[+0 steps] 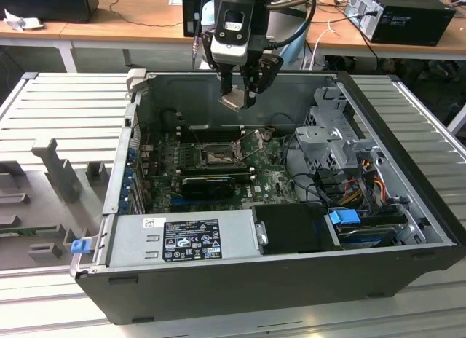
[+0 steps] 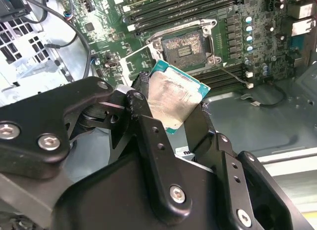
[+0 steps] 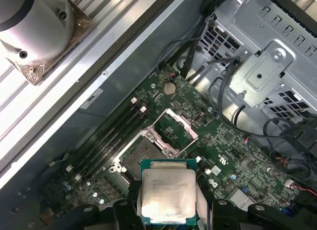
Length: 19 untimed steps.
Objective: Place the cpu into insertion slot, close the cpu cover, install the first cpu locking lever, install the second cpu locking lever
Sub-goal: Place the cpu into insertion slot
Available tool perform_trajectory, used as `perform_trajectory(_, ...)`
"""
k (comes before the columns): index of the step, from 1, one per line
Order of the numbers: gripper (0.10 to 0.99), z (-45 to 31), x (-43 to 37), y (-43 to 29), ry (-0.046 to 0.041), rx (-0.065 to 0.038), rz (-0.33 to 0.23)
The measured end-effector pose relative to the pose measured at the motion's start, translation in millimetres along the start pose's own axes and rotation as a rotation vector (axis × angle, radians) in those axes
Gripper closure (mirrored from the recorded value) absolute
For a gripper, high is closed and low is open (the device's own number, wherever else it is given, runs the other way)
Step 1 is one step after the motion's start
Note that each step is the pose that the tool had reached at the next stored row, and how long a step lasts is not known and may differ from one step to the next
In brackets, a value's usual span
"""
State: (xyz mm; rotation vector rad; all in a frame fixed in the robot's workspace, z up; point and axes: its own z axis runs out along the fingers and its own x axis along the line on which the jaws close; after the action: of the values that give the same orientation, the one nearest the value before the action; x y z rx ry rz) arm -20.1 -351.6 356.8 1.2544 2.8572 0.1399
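The fingers (image 2: 143, 116) grip the cpu (image 2: 171, 98) by opposite edges above the insertion slot (image 2: 184, 45); it is probably light, stiff and fragile underneath.

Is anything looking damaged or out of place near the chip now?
The cpu, held in the gripper above the board, has a smeared, blotchy metal face. The cpu cover stands open beside the empty insertion slot; nothing else looks odd.

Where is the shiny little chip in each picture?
Exterior view: chip in the pincer, above the open case.
Second wrist view: chip in the pincer, near the socket.
First wrist view: chip in the pincer, next to the socket.
Shared landmark: the socket.
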Motion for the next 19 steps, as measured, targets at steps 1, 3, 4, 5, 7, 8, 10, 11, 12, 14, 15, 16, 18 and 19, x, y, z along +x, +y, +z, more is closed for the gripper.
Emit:
perform_trajectory(1,0.557,0.0,0.0,0.0,-0.0004,0.0,0.005)
perform_trajectory(3,0.557,0.0,0.0,0.0,-0.0018,0.0,0.02)
perform_trajectory(4,0.557,0.0,0.0,0.0,-0.0027,-0.001,0.03)
perform_trajectory(5,0.557,0.1,0.0,0.0,-0.0034,-0.001,0.038)
perform_trajectory(7,0.557,0.1,0.0,0.0,-0.0052,-0.001,0.058)
perform_trajectory(8,0.557,0.1,0.0,0.0,-0.0059,-0.001,0.067)
perform_trajectory(10,0.557,0.2,0.0,0.0,-0.0081,-0.002,0.09)
perform_trajectory(11,0.557,0.2,0.0,0.0,-0.0091,-0.002,0.102)
perform_trajectory(12,0.557,0.2,0.0,0.0,-0.0097,-0.002,0.109)
perform_trajectory(14,0.557,0.5,0.0,0.0,-0.0102,-0.002,0.114)
perform_trajectory(15,0.557,0.8,0.0,0.0,-0.0103,-0.002,0.115)
perform_trajectory(16,0.557,1.1,0.0,-0.1,-0.0104,-0.002,0.115)
perform_trajectory(18,0.557,2.1,0.0,-0.2,-0.0103,-0.002,0.115)
perform_trajectory(19,0.557,3.1,-0.1,-0.3,-0.0103,-0.002,0.115)
